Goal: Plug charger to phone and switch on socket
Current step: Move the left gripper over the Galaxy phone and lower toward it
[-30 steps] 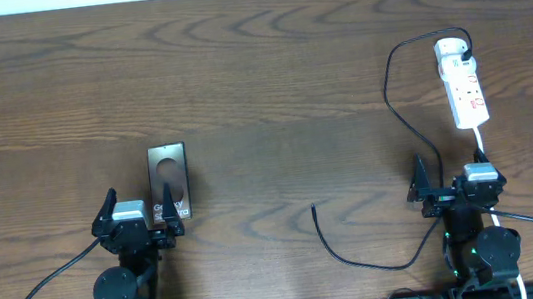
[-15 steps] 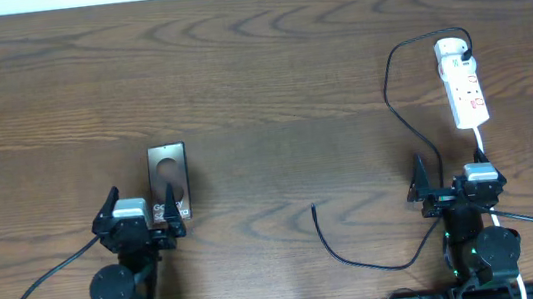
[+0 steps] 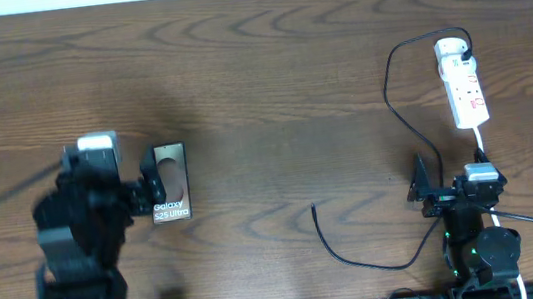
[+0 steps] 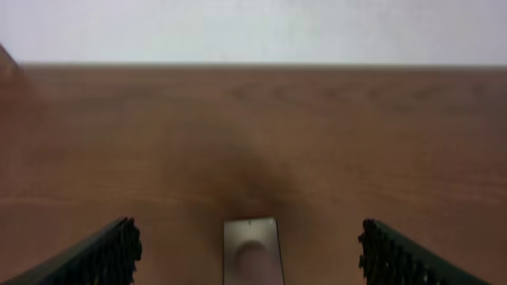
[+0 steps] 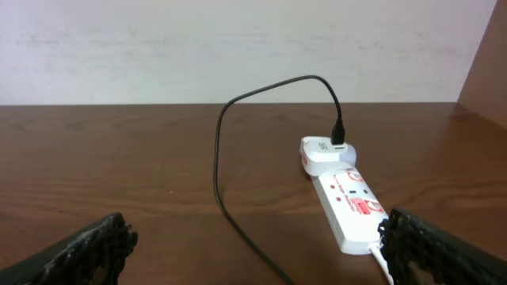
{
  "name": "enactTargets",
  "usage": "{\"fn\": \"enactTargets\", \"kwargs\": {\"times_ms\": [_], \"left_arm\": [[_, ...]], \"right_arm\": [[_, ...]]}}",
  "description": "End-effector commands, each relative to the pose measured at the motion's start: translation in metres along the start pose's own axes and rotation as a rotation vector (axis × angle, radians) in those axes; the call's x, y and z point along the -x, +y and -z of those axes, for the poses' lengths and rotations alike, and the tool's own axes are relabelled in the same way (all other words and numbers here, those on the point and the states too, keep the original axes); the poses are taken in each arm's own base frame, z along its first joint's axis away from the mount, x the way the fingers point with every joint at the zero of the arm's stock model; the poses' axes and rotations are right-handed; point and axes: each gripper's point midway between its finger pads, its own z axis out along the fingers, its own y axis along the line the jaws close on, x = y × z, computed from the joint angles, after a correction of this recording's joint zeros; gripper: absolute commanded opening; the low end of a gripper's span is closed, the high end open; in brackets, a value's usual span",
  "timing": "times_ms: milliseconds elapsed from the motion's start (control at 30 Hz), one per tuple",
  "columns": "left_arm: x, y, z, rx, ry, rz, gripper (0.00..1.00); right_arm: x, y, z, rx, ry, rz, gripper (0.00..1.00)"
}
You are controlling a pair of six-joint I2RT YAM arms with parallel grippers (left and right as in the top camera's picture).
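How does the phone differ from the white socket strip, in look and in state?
The phone is a light grey slab with white lettering; the socket strip is white with red marks. The socket strip holds the charger plugged in at its far end; the phone has nothing connected, and the free tip lies apart from it. The phone lies at the left, the socket strip at the far right. Both lie flat on the table.

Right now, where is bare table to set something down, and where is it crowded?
Bare table spans the middle, between the phone and the charger cable, and along the whole far edge. Crowded: the right side, where the cable loops beside the power strip.
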Motion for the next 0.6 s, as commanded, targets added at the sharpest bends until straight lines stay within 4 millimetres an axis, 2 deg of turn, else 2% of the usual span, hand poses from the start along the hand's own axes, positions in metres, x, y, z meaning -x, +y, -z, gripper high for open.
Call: {"fn": "enactTargets", "kwargs": {"times_ms": [0, 100, 200, 367, 567], "left_arm": [[0.025, 0.0, -0.006, -0.008, 0.119, 0.015, 0.87], [0.023, 0.001, -0.015, -0.009, 0.257, 0.028, 0.87], [0.008, 0.002, -0.035, -0.009, 0.39, 0.043, 0.87], [-0.017, 0.004, -0.057, -0.009, 0.51, 0.054, 0.87], [-0.039, 0.005, -0.075, -0.009, 0.601, 0.062, 0.87]], "right_arm": [[0.0, 0.003, 0.0, 0.011, -0.001, -0.012, 0.99], [0.0, 0.003, 0.0, 0.011, -0.001, -0.012, 0.99], [0.0, 0.003, 0.0, 0.011, -0.001, -0.012, 0.99], [0.0, 0.003, 0.0, 0.011, -0.001, -0.012, 0.99], [0.0, 0.003, 0.0, 0.011, -0.001, -0.012, 0.99]]}}
